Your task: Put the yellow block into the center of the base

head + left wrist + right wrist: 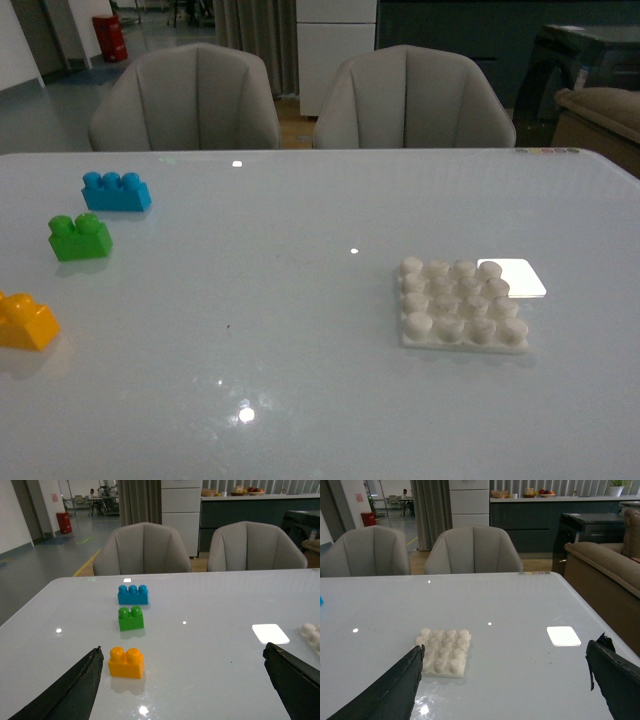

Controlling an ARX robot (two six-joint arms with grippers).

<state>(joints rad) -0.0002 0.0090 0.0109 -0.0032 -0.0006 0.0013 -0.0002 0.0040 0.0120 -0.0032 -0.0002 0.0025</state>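
The yellow block point(25, 320) sits on the table point(300, 380) at nine o'clock from its middle in the front view, well apart from the base point(462, 303) at three o'clock. A green block point(80, 237) lies at the yellow one's one o'clock, with a blue block point(116, 191) beyond. The left gripper point(182, 652) and right gripper point(505, 649) gape wide, holding nothing.

Three toy bricks on one table point(280, 300): one blue brick point(116, 191), one green brick point(80, 237), one yellow brick point(27, 321). One white base point(462, 305) carrying sixteen studs, four rows of four. One bright white patch point(515, 277). Two grey chairs point(185, 100) behind.
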